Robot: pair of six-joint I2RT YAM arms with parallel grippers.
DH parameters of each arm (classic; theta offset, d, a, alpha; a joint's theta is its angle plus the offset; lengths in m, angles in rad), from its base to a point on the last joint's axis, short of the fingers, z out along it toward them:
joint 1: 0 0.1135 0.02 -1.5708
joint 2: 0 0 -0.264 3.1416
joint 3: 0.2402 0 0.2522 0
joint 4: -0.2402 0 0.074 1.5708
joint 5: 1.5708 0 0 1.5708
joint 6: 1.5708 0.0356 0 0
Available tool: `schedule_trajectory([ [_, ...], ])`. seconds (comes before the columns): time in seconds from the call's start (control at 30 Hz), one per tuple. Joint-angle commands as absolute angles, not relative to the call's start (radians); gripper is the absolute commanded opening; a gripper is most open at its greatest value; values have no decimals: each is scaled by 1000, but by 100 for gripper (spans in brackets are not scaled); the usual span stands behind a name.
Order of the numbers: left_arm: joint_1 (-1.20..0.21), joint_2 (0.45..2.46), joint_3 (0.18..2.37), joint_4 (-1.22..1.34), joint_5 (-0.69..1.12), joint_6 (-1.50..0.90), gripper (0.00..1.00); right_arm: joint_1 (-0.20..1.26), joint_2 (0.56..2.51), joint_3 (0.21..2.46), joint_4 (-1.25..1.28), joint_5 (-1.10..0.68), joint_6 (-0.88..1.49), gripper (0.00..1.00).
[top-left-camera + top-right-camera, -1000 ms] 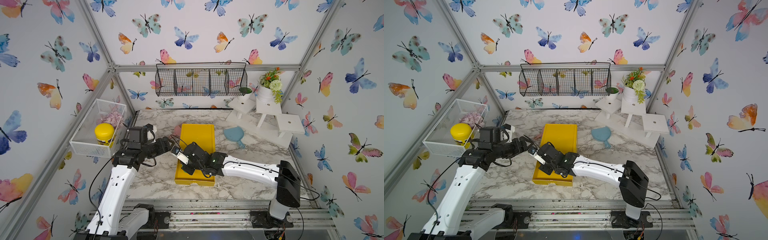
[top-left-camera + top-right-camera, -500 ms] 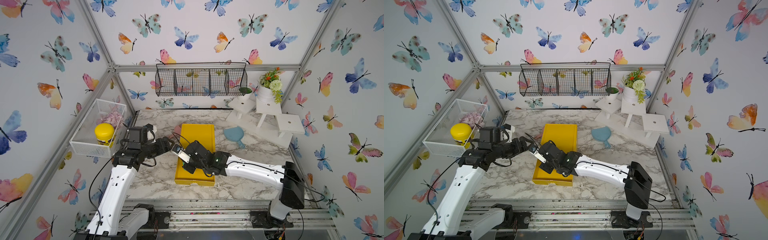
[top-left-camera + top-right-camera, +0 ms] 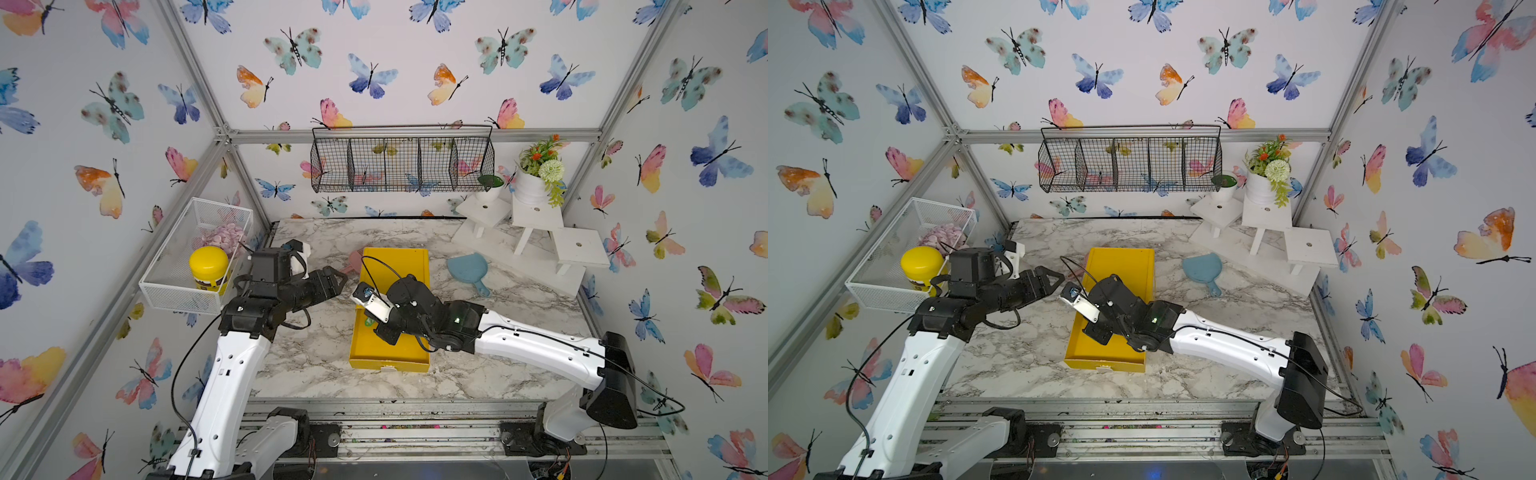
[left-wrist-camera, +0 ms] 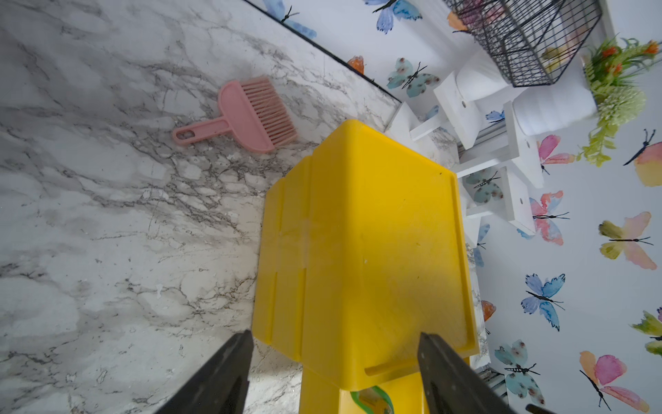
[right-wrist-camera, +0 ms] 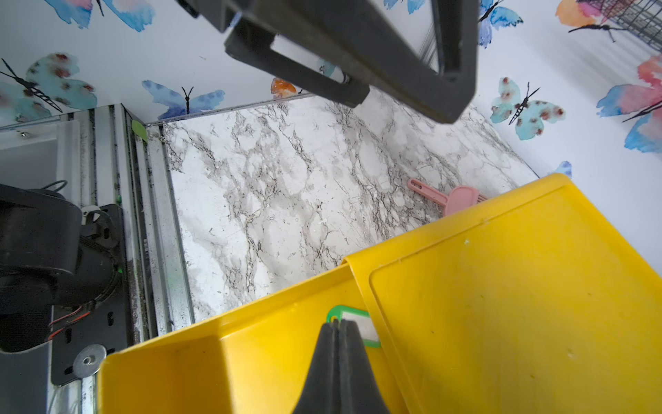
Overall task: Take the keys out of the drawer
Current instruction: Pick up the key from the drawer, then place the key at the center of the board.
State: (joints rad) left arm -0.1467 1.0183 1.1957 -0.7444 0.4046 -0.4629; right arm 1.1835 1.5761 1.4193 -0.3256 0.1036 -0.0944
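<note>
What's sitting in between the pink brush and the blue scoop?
The yellow drawer box stands between the pink brush and the blue scoop. You can see this in a top view, with the brush peeking out beside the box.

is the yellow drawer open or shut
Open: the drawer is pulled out of its yellow case, and a green key tag shows inside.

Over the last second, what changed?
The right gripper closed inside the drawer, tips at the green key tag; whether it grips it is unclear. The right arm swung its elbow right. The left gripper stayed open; drawer unmoved.
</note>
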Motion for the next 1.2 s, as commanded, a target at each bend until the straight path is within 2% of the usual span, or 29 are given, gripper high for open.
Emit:
schedule_trajectory([
  [0.0,-165,999,1243,-687,387,-408,76,1178,1526,1460,-386,100,-90,2],
  [0.27,-265,995,1306,-624,341,-254,75,1178,1394,1504,-546,254,4,2],
  [0.53,-654,1052,1384,-616,249,105,80,1177,1266,1518,-780,462,117,2],
  [0.8,-923,1140,1410,-622,259,321,82,1163,1120,1358,-799,619,334,2],
  [0.93,-1016,1178,1405,-625,252,412,83,1069,1089,1262,-776,590,393,2],
  [1.17,-1073,1226,1400,-631,248,492,84,723,1024,1018,-633,304,478,2],
])
